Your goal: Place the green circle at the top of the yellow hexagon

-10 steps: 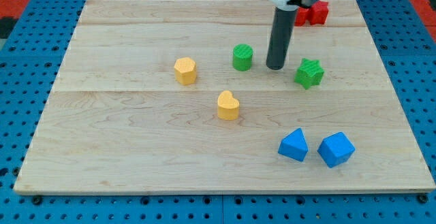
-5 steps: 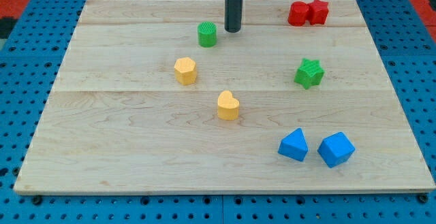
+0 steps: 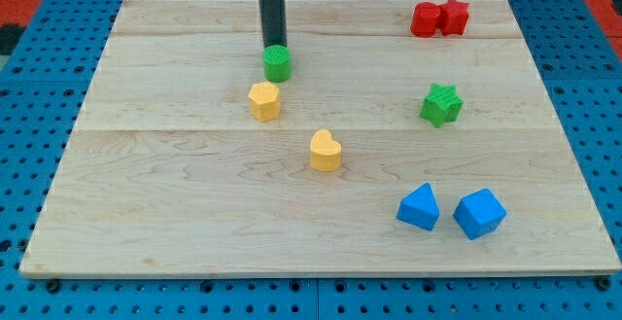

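Rod-ended, with no pincer to judge, my tip (image 3: 273,47) is seemingly touching the green circle (image 3: 278,64), sitting just above the yellow hexagon (image 3: 263,100), mid-board.

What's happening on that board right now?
My tip sits at the green circle, on its top side. Green circle just above the yellow hexagon, small gap between. Nothing in the way.

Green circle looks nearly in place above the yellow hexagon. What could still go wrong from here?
1. My tip sits right behind the green circle, on its top side. Any further push toward the view's bottom would probably ram it into the yellow hexagon and shift that block.
2. The circle sits slightly to the right of the hexagon, so an off-centre push may send it sliding past toward the yellow heart.
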### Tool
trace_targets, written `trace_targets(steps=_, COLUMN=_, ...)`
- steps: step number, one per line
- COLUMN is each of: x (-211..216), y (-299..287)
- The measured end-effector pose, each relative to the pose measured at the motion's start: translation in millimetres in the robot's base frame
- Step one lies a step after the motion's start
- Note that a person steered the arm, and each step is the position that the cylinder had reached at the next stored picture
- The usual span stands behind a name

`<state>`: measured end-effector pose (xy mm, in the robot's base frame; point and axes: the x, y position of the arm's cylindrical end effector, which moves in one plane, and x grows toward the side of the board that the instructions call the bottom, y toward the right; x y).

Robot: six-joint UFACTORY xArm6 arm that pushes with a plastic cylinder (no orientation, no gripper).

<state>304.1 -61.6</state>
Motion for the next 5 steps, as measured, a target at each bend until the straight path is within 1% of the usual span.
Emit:
trace_targets(steps=3, x=-12, y=29)
trace_targets(steps=4, x=18, y=39)
trace_targets(steps=5, x=67, y=27)
